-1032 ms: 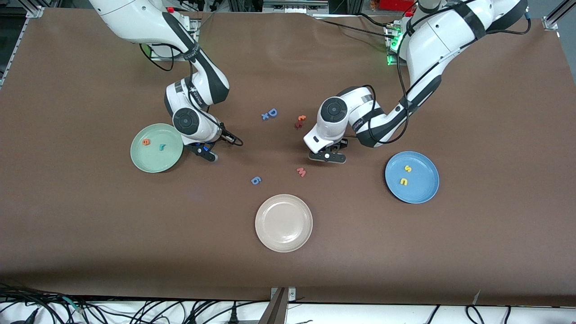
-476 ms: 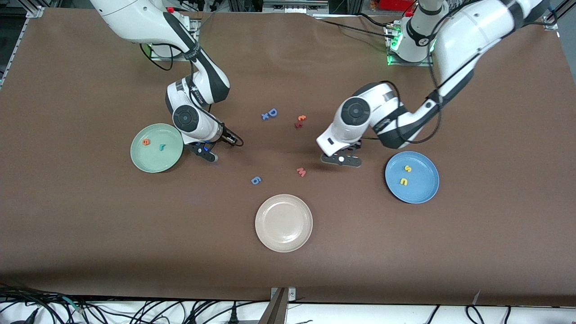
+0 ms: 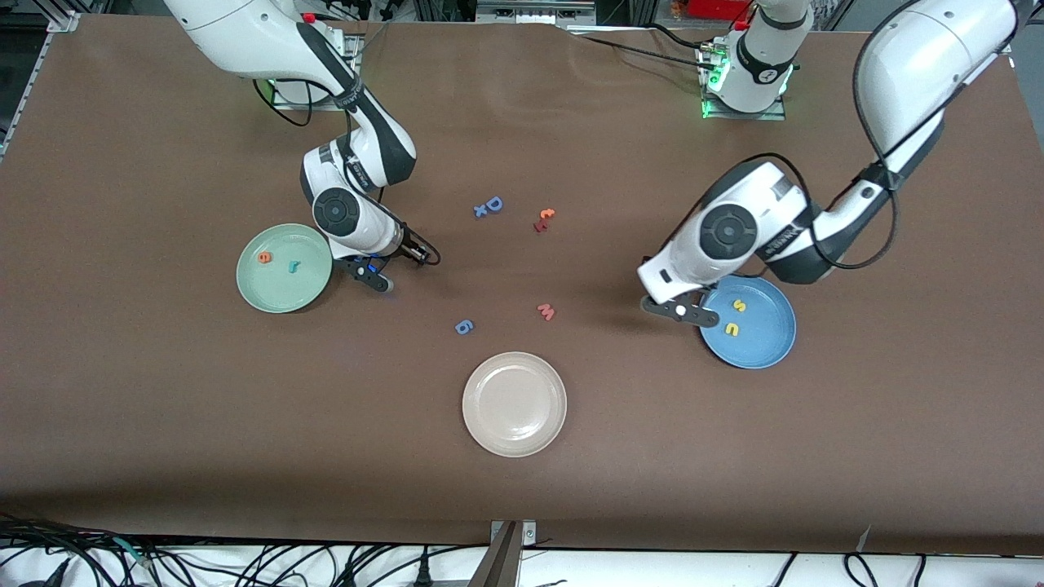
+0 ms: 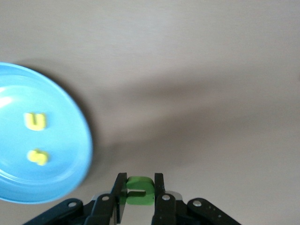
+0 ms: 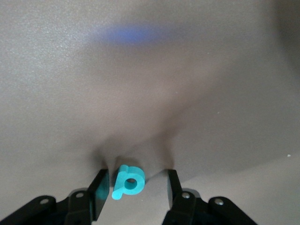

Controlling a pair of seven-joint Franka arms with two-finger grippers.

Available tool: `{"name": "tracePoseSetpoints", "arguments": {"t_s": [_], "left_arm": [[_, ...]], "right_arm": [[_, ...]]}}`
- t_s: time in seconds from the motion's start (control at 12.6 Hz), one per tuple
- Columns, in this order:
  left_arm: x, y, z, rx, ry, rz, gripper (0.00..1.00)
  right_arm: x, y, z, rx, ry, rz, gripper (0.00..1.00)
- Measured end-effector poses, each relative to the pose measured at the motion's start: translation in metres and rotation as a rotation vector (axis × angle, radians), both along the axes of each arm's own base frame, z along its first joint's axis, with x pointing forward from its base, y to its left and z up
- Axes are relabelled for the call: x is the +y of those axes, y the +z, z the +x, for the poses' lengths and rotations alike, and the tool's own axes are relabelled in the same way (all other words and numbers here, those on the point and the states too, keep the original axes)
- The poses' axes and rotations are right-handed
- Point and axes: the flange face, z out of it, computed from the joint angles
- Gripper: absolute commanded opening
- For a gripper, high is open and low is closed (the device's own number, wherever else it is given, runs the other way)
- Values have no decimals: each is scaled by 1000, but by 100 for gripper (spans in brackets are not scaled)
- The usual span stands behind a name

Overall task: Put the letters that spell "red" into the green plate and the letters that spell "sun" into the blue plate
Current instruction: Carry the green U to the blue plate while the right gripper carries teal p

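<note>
My left gripper (image 3: 682,311) is shut on the olive-green "u/n" letter (image 4: 138,191), pinched between both fingers. It hangs over the table at the rim of the blue plate (image 3: 767,341), which holds the yellow "s" (image 3: 739,306) and the yellow "u/n" (image 3: 732,329). In the left wrist view the blue plate (image 4: 61,154) lies off to one side. My right gripper (image 3: 371,275) stands open beside the green plate (image 3: 281,295). The teal "d" (image 5: 128,182) lies on the table between its fingers, touching neither. An orange "e" (image 3: 264,258) and a teal "r" (image 3: 294,265) lie in the green plate.
A cream plate (image 3: 514,403) sits nearest the front camera at mid-table. Loose letters lie between the arms: a blue "D" with a small x (image 3: 489,205), an orange-and-red pair (image 3: 544,218), a pink "w" (image 3: 546,311) and a blue "6" (image 3: 463,327).
My left arm has carried the green letter from beside the pink "w" toward its own end of the table, up to the blue plate's rim. The right arm has not moved.
</note>
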Motion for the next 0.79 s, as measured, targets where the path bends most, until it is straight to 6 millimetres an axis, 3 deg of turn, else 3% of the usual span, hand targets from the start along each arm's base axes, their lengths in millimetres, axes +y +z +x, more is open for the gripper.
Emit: {"name": "tracePoseSetpoints", "arguments": {"t_s": [0.4,0.48,0.63,0.71,0.79], "left_arm": [[131,-15,32,22,-141,23,8],[150,-21,35,17,-160,51,10],[165,-34,39,-3,-177,71,14],[168,-41,41,-18,-178,64,17],[171,-48,43,-30,-179,56,32]], "right_arm": [[3,1,-1,-6,-5,4,33],[3,2,0,-8,-5,5,30],[5,2,-1,-10,-5,7,29],[5,2,-1,-11,-5,7,24],[5,2,-1,-11,-5,8,20]]}}
